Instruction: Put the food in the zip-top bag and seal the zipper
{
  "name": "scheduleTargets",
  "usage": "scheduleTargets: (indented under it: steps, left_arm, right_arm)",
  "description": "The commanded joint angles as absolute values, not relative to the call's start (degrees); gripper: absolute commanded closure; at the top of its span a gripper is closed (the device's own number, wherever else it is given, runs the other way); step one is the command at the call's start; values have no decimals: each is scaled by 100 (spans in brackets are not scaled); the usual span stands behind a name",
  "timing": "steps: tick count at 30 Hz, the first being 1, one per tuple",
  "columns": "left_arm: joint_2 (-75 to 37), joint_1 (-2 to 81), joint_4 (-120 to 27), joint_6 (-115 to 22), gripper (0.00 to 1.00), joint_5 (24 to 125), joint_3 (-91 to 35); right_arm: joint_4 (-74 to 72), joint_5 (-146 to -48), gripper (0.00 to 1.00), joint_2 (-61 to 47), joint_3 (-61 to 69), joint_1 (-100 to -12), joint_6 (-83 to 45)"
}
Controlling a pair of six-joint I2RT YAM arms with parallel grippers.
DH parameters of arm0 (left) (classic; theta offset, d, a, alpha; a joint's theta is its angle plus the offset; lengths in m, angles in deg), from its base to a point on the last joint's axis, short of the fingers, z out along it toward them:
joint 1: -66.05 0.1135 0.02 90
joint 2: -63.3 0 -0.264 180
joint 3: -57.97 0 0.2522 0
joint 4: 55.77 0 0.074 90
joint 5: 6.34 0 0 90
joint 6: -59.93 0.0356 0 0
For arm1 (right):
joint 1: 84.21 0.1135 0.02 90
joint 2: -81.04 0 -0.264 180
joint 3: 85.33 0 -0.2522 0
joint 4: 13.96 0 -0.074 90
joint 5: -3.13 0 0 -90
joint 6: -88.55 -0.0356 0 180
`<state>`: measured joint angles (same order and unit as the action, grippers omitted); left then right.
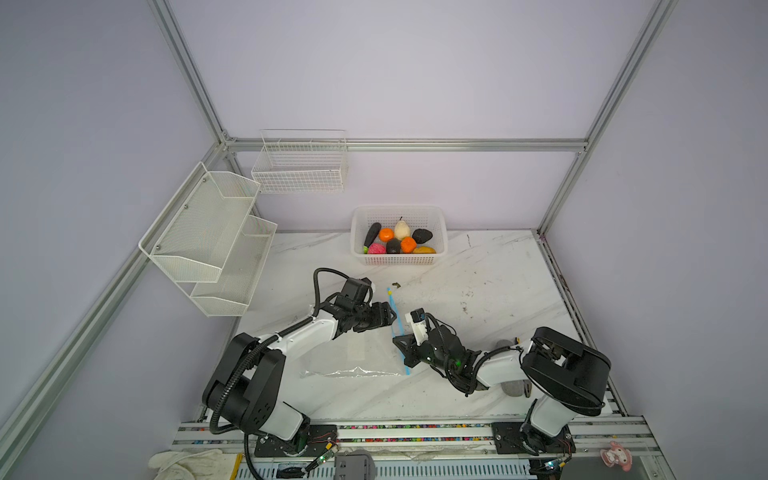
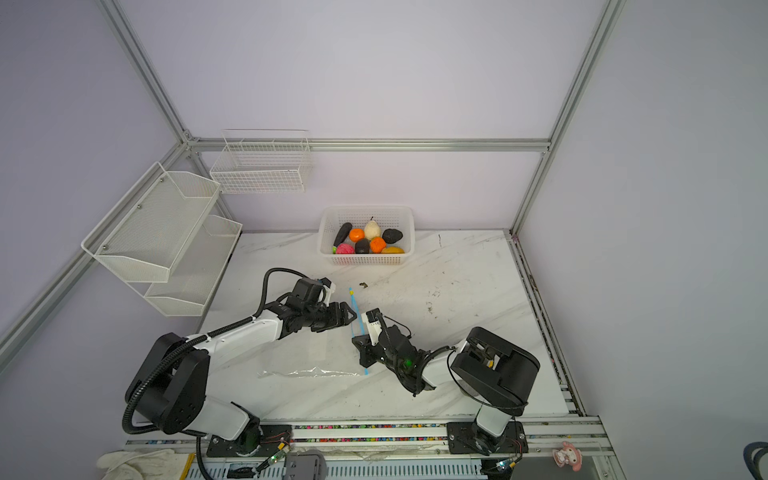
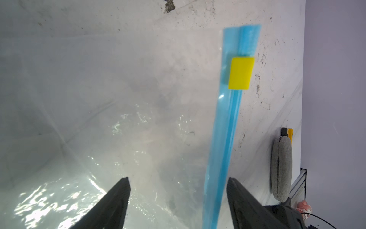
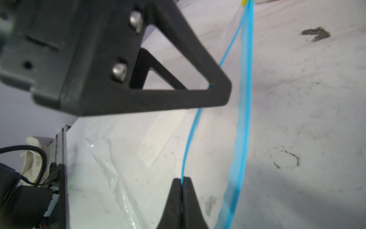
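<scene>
Right claw (image 4: 181,179) is pinched tight on one lip of the zipper (image 4: 245,111); the other lip lies flat just beside it. The bag (image 4: 122,150) spreads out beside this claw, and its one white label (image 4: 158,138) is too faint to read. Left claw (image 3: 178,179) gapes wide, the blue strip between its jaws and one yellow slider (image 3: 241,73) ahead. The strip's long axis points from the claws toward the basket (image 1: 399,261) beyond, which holds eight pieces of food (image 1: 408,244).

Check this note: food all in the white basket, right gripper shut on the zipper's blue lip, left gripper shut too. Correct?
No: the left gripper is open, jaws apart astride the zipper, per the left wrist view. The food in the white basket and the right gripper shut on the blue lip stand.
</scene>
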<state>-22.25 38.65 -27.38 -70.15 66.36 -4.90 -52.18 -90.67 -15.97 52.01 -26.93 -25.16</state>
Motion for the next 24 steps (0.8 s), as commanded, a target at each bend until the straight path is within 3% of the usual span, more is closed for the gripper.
scheduleTargets:
  steps: [1,13,18,24]
  left_arm:
    - [-2037,3777,-2737,-7069,25,6581,-1044]
    - [-2034,3398,-1972,-6525,41,7336,-1217]
    - [-2132,3317,-1846,-6469,55,7386,-1313]
    - [-2042,3282,-1730,-6453,60,7475,-1303]
  right_arm:
    - [-5787,-8637,100,-1812,5130,-2559,-2257]
    - [-5785,-8667,100,-1888,4947,-2539,-2152]
    - [-5710,-8644,100,-1898,4867,-2540,-2111]
    - [-5662,-8591,100,-1969,4821,-2541,-2113]
